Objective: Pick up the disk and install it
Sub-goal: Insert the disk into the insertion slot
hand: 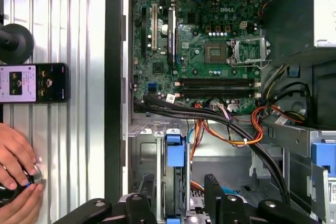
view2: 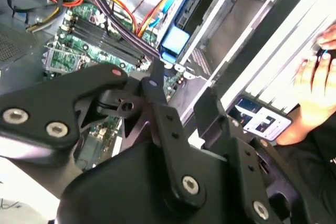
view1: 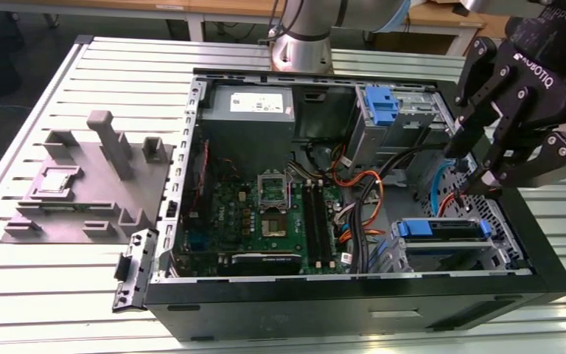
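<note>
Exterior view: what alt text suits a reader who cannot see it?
A black robot claw hangs open over the disk, a blue-framed drive sitting in a metal cage inside an open computer case. The case lies on a slatted metal table, beside a grey plastic fixture.

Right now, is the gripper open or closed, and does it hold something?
Gripper: open, fingers apart, holding nothing; the disk lies under it, not gripped.

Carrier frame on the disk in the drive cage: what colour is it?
Blue plastic, framing the flat rectangular disk; best in the exterior view.
</note>
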Motion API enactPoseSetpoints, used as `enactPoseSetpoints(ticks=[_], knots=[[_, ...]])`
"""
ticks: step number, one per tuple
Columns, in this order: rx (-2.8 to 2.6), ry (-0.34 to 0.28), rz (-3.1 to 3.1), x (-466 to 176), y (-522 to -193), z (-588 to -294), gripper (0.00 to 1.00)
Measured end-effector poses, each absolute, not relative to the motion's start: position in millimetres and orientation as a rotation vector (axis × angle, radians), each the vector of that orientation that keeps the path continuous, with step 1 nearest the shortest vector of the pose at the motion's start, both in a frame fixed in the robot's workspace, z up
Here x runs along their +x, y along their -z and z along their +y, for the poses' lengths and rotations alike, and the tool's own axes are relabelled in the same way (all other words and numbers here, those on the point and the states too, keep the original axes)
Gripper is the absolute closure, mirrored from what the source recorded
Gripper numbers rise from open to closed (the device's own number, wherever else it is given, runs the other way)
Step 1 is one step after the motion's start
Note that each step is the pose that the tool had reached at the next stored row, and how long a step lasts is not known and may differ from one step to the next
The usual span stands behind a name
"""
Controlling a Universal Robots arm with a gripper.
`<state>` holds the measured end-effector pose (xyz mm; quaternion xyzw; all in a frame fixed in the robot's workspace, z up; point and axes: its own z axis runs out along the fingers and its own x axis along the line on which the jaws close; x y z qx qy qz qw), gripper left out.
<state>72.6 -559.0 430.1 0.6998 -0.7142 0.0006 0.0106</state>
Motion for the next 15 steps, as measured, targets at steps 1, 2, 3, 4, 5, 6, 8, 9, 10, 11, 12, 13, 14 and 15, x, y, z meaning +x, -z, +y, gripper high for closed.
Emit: enactPoseSetpoints(ticks=[1,2,3,4,5,6,8,9,10,11,12,13,14,15], knots=[[2.184,-0.002,-2.229,72.6,-428.9,-559.0,0.5],[2.185,-0.004,-2.229,72.6,-427.2,-559.0,0.5],[2.185,-0.005,-2.229,72.6,-425.3,-559.0,0.5],[2.185,-0.007,-2.23,72.6,-423.4,-559.0,0.51],[2.185,-0.008,-2.23,72.6,-421.7,-559.0,0.51],[2.185,-0.01,-2.23,72.6,-419.9,-559.0,0.58],[2.186,-0.013,-2.231,72.6,-416.3,-559.0,0.64],[2.186,-0.014,-2.231,72.6,-414.4,-559.0,0.7],[2.186,-0.016,-2.231,72.6,-412.6,-559.0,0.76],[2.187,-0.017,-2.232,72.6,-410.8,-559.0,0.76],[2.187,-0.018,-2.232,72.6,-409.0,-559.0,0.82],[2.187,-0.02,-2.232,72.6,-406.7,-559.0,0.87],[2.188,-0.021,-2.233,72.6,-404.9,-559.0,0.9],[2.188,-0.022,-2.233,72.6,-403.0,-559.0,0.9]])
